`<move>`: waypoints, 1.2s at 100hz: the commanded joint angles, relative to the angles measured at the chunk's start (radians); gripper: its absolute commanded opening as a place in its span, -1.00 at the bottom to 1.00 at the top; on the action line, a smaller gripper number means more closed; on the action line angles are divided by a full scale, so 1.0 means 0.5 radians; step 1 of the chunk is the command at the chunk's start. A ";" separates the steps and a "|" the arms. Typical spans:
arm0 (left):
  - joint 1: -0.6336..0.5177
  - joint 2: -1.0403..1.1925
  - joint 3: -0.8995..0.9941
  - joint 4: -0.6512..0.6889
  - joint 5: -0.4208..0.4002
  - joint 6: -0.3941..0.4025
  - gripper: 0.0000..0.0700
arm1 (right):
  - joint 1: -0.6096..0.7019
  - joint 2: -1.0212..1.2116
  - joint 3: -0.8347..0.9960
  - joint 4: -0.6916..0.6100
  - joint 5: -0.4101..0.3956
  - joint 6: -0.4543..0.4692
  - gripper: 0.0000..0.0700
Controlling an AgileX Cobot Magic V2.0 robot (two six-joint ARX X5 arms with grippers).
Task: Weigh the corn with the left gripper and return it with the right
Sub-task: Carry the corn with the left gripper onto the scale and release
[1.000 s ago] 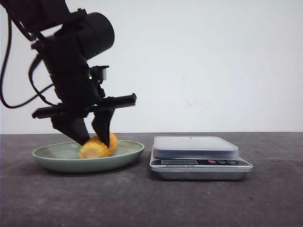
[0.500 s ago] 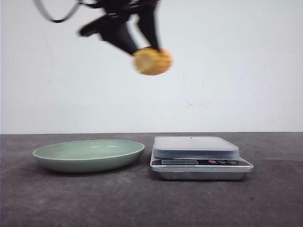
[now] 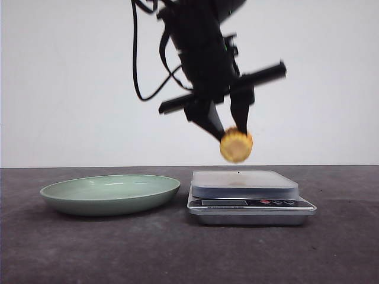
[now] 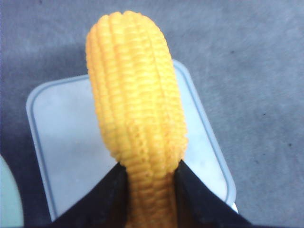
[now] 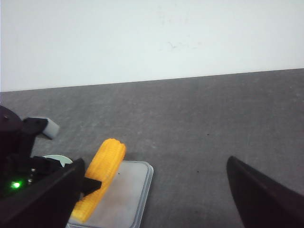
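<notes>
The corn point(image 3: 236, 146) is a stubby yellow-orange cob. My left gripper point(image 3: 231, 135) is shut on it and holds it in the air, a little above the platform of the silver kitchen scale point(image 3: 246, 184). In the left wrist view the black fingers point(image 4: 111, 194) pinch the near end of the corn point(image 4: 135, 104), with the scale's pale platform point(image 4: 61, 142) below. The right wrist view shows the corn point(image 5: 102, 175) over the scale point(image 5: 130, 197). My right gripper point(image 5: 156, 204) is open and empty to the right of the scale. It is out of the front view.
The green plate point(image 3: 111, 193) sits empty on the dark table to the left of the scale. The scale's display and buttons point(image 3: 249, 203) face the front. A white wall stands behind the table.
My left gripper lifted the corn off the green plate, carried it high and to the right, and now holds it lower, just above the scale.
</notes>
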 commanded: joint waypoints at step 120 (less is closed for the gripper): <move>-0.033 0.155 0.066 -0.066 -0.134 0.049 0.24 | 0.008 0.005 0.037 -0.021 -0.007 -0.019 0.74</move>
